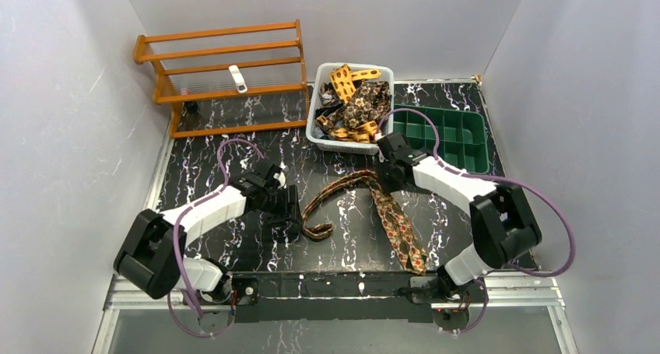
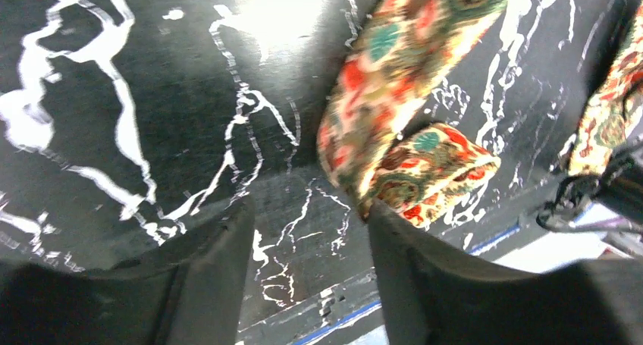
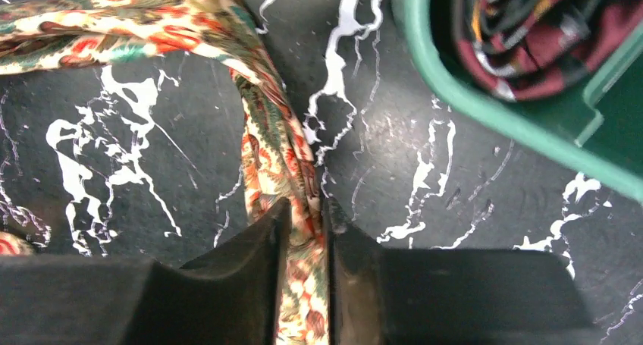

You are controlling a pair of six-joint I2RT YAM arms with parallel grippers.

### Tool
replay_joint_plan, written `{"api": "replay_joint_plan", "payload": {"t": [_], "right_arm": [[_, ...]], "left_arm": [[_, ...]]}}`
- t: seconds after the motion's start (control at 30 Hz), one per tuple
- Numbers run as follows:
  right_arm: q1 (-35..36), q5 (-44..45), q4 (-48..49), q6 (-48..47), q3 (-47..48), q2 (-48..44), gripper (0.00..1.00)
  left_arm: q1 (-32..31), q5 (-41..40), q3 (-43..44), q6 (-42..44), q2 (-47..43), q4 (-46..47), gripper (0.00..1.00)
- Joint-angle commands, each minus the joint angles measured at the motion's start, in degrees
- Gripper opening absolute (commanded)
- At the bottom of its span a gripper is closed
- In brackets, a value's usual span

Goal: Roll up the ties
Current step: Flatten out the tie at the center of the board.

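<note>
One patterned red-orange and olive tie [image 1: 393,218] lies in an arch on the black marbled table. Its wide end points toward the front edge, and its narrow end is curled near the left arm. My right gripper [image 1: 387,178] is partly open around the tie near the top of the arch; in the right wrist view the tie [image 3: 277,144] runs between the fingers of the right gripper [image 3: 304,216]. My left gripper [image 2: 309,208] stands open over bare table. The folded narrow end of the tie [image 2: 425,170] lies just beyond its right fingertip [image 2: 377,211]. More ties [image 1: 354,101] fill a basket.
The white basket [image 1: 342,146] stands at the back centre, with a green compartment tray [image 1: 467,155] to its right. The tray's wall [image 3: 455,79] is close to the right gripper. A wooden rack [image 1: 226,74] stands at the back left. Grey walls enclose the table.
</note>
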Motion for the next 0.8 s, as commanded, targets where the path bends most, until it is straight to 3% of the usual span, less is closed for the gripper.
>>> {"api": "replay_joint_plan", "payload": {"t": [0.0, 0.1, 0.17, 0.4, 0.47, 0.57, 0.77], "right_arm": [[0.0, -2.9, -4.3, -3.6, 7.7, 3.4, 0.37], [0.0, -12.1, -0.2, -5.5, 8.1, 0.3, 0.6], [0.0, -21.7, 5.0, -6.9, 6.7, -2.1, 0.67], [2.8, -47.5, 24.8, 1.5, -4.2, -3.1, 0.64], [6.2, -48.3, 26.5, 2.5, -5.5, -1.5, 0.7], [12.3, -42.1, 25.6, -0.8, -5.2, 1.1, 0.84], [15.6, -39.8, 23.0, -4.9, -4.0, 7.1, 0.92]], "left_arm": [[0.0, -11.4, 3.0, -1.2, -5.2, -6.8, 0.65], [0.1, -19.0, 6.1, -3.0, -8.7, -10.6, 0.7], [0.2, -23.6, 7.4, -4.3, -10.8, -13.0, 0.76], [3.1, -30.6, 8.4, -7.0, -13.4, -18.6, 0.79], [4.5, -29.9, 8.4, -7.1, -13.9, -19.1, 0.81], [8.5, -25.2, 7.2, -7.1, -14.3, -17.7, 0.84], [14.2, -19.5, 6.5, -6.6, -16.2, -15.3, 0.86]]}}
